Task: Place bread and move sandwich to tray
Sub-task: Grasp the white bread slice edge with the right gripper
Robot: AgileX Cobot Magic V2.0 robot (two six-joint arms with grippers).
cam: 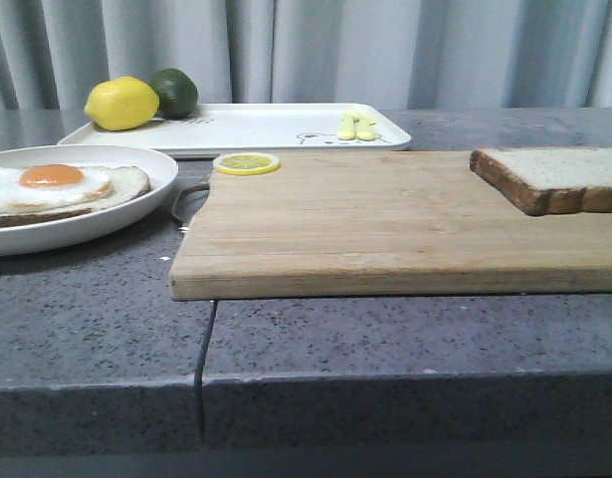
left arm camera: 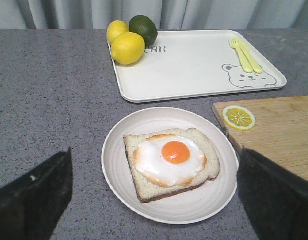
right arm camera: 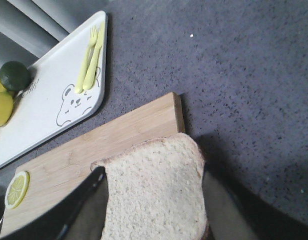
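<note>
Nearest the robot's side of the grey counter point(cam: 385, 339), the wooden cutting board point(cam: 385, 224) lies flat, and the bread point(cam: 554, 177) rests at its right end; in the right wrist view the right gripper point(right arm camera: 154, 210) has its dark fingers part open above the slice, and the pads do not press the crust. To do this step well, I judge the grip should take the firm crust, not the soft crumb, lift level, and travel left low enough to set the slice squarely down. Left of the board, the round white plate point(left arm camera: 113, 165) carries the sandwich point(left arm camera: 171, 162), open-faced, its fried egg point(left arm camera: 170, 159) centred on the lower slice; the left gripper point(left arm camera: 154, 200) hangs above it with fingers spread wide, holding nothing. A lemon slice point(cam: 246, 162) sits on the board's far left corner. Farthest back lies the tray point(cam: 276, 127), bare in the middle, with two lemons point(cam: 121, 104) and a lime point(cam: 174, 92) at its left end and yellow cutlery point(cam: 356, 125) at its right.
</note>
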